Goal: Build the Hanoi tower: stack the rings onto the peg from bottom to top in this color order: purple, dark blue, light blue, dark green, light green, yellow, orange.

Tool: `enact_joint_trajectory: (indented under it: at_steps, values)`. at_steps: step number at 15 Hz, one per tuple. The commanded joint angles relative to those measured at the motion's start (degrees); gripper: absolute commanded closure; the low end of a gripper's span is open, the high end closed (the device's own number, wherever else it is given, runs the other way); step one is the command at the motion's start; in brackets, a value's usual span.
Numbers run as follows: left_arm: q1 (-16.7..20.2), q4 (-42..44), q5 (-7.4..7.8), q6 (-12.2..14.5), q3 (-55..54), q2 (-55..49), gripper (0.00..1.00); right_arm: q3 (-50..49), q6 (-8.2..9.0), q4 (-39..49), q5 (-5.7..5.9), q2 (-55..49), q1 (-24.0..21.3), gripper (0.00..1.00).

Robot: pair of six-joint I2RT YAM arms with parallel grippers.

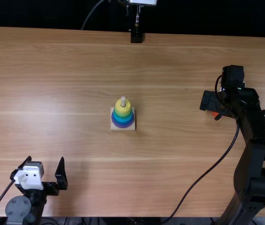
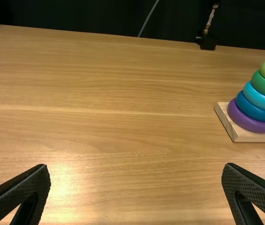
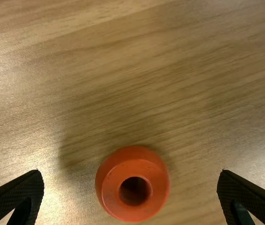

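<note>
- the small, hard-looking orange ring [image 3: 132, 169] lies on the light brown wooden worktop [image 1: 62, 89], hole up, under the right tool [image 3: 129, 172].
- the right tool is wide open, with one flat black finger on each side of the ring and touching neither.
- the left tool [image 2: 136, 165] is wide open too, with nothing in it, over bare wood.
- the pale wooden peg [image 1: 123, 101] stands on a square wooden base [image 2: 259, 137]. six round, bright rings [image 2: 259, 96] are on it: purple, dark blue, light blue, dark green, light green, then yellow on top. only orange is left to add.
- the orange ring looks light, so it should need just a small squeeze to lift.
- it looks stiff, so i do not think it will squash or break.
- its shiny skin may be slippery, and its round sides could slip out of a grip that is too high.
- the best hold is around its fat outside, across the middle, with both fingers at the same height.
- keep the fingers out of the hole, as the peg must go up through it.
- hold it flat, so it does not tip and catch on the peg.
</note>
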Motion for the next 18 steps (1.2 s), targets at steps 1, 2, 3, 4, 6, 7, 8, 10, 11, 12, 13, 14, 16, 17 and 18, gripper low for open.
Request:
enact_joint_trajectory:
  at_steps: [1,2,3,4,6,7,8,10,11,12,13,14,16,17,18]
  values:
    - [-0.16,-4.55,0.25,0.43,-5.93,-0.67,0.00,-0.20,0.41,-0.06,0.37,1.94,-0.30,0.00]
    - [-0.25,-4.55,0.25,0.43,-5.93,-0.67,0.00,-0.02,0.41,-0.16,0.37,2.11,-0.30,0.00]
    - [-0.25,-4.55,0.25,0.43,-5.93,-0.67,0.00,0.16,0.31,-0.16,0.37,2.20,-0.30,0.00]
    - [-0.25,-4.55,0.25,0.43,-5.93,-0.67,0.00,0.33,0.31,-0.16,0.37,2.55,-0.30,0.00]
    - [-0.25,-4.55,0.25,0.43,-5.93,-0.67,0.00,0.51,0.20,-0.16,0.37,2.90,-0.30,0.00]
    - [-0.25,-4.55,0.25,0.43,-5.93,-0.67,0.00,0.51,0.20,-0.16,0.37,2.90,-0.30,0.00]
    - [-0.25,-4.55,0.15,0.43,-5.93,-0.67,0.00,0.51,0.31,-0.16,0.37,2.90,-0.30,0.32]
    - [-0.25,-4.55,0.25,0.43,-5.93,-0.67,0.00,0.42,0.20,-0.16,0.16,2.90,-0.30,0.71]
    - [-0.25,-4.55,0.25,0.43,-5.93,-0.67,0.00,0.33,-0.33,-0.27,-0.16,3.25,-0.30,0.84]
    - [-0.25,-4.55,0.25,0.43,-5.93,-0.67,0.00,0.07,-1.59,-0.27,-1.00,3.96,-0.30,0.97]
    - [-0.16,-4.55,0.25,0.43,-5.93,-0.67,0.00,-0.11,-2.75,-0.27,-1.95,4.31,-0.30,1.00]
    - [-0.25,-4.55,0.25,0.43,-5.93,-0.67,0.00,-0.28,-3.38,-0.48,-3.22,4.31,-0.30,1.00]
    - [-0.25,-4.55,0.25,0.43,-5.93,-0.67,0.00,0.42,-3.49,-1.74,-6.91,4.31,-0.13,1.00]
    - [-0.25,-4.55,0.25,0.43,-5.93,-0.67,0.00,0.60,-3.38,-2.59,-7.12,4.05,0.14,1.00]
    - [-0.25,-4.55,0.25,0.43,-5.93,-0.67,0.00,2.00,-3.17,-5.54,-7.22,3.52,0.40,1.00]
